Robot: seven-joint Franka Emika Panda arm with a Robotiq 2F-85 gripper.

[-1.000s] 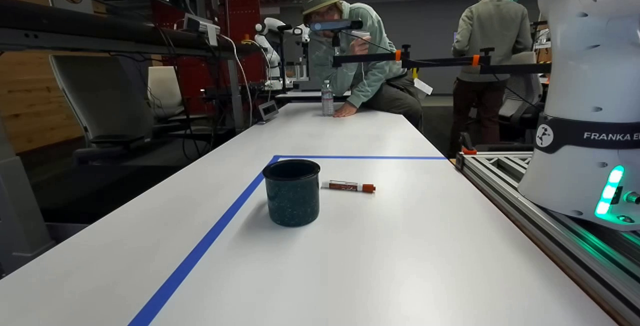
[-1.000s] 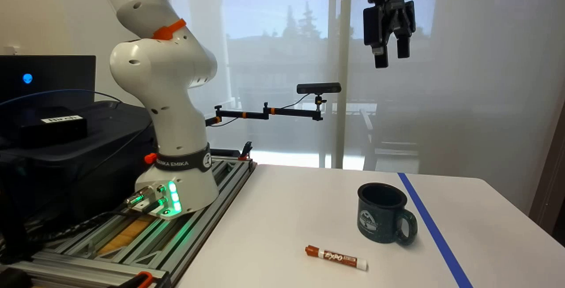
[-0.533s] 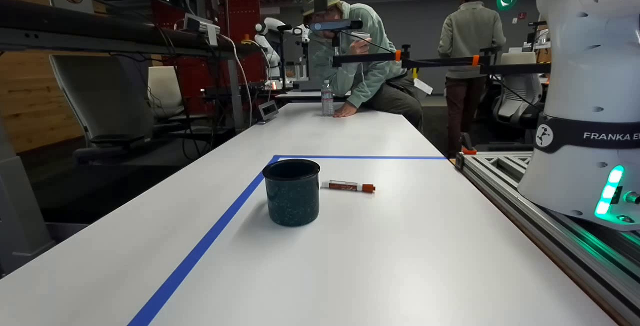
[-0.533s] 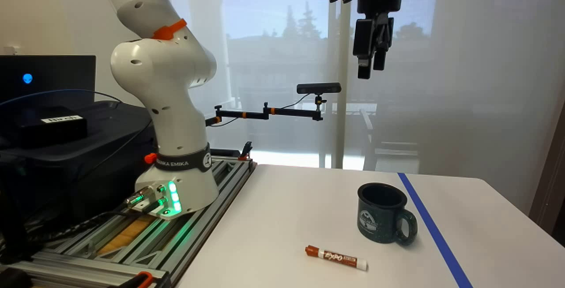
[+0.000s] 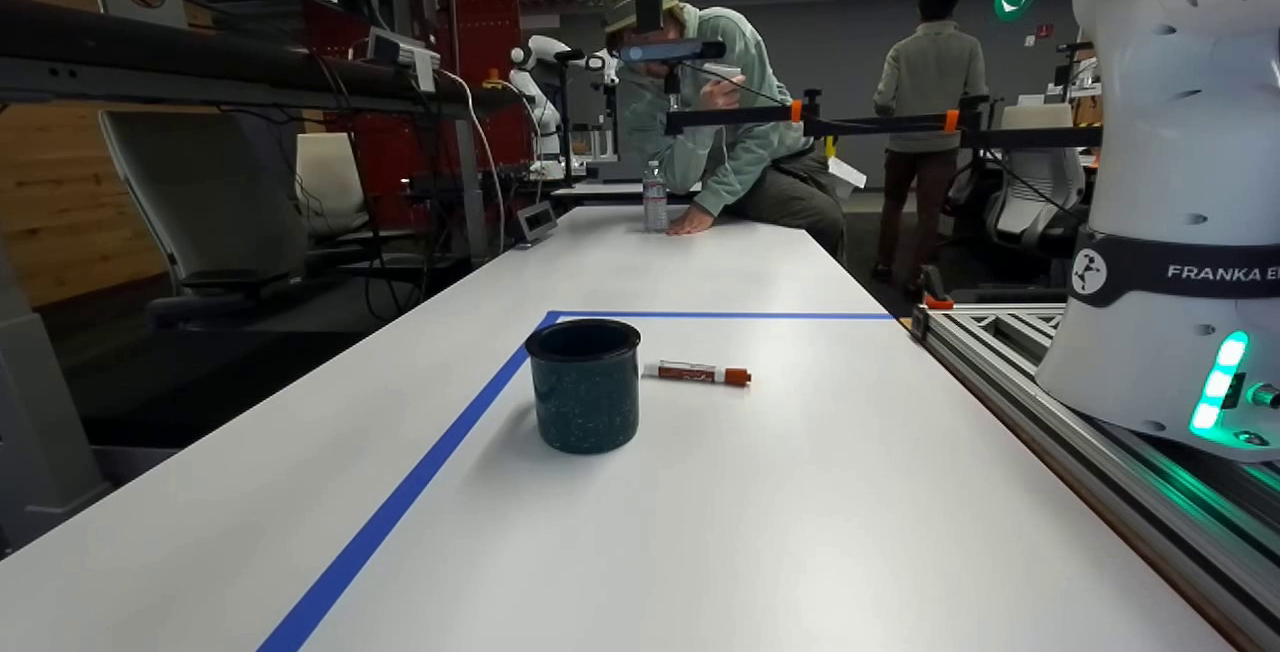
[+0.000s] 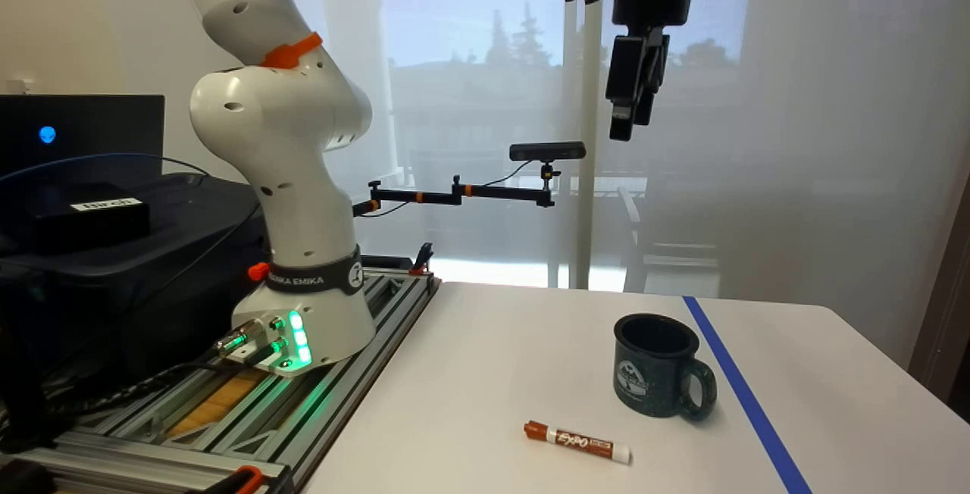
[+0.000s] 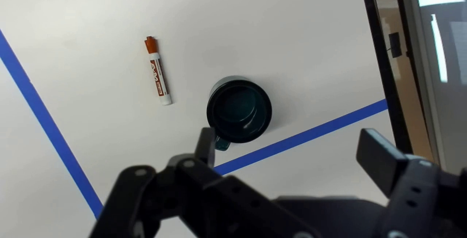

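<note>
High over the white table (image 6: 455, 373), the gripper (image 6: 633, 121) is hanging with its fingertips pointing down, sitting lower in both exterior views than a second ago. In an exterior view its two fingers are also lining up more nearly one behind the other than before, while the wrist view is showing those fingers (image 7: 381, 161) standing wide apart and gripping nothing. The dark green mug (image 6: 652, 384) and the marker (image 6: 577, 441) are keeping their earlier places. Farther back, a person in a pale sweater (image 5: 932, 82) is standing nearer the middle of that picture than a second ago, back turned.

Well below the gripper, the mug is standing upright on the table, just beside the blue tape (image 6: 737, 384); its axis is running vertically and its open mouth is facing up. Its handle (image 6: 709, 388) is pointing slantwise toward the tape, and in the wrist view toward the lower left. The marker is lying flat near the mug, apart from it and farther from the tape. Its long axis is running between robot and tape, the red-brown cap pointing toward the robot's base (image 6: 333, 331), the white end toward the tape.
</note>
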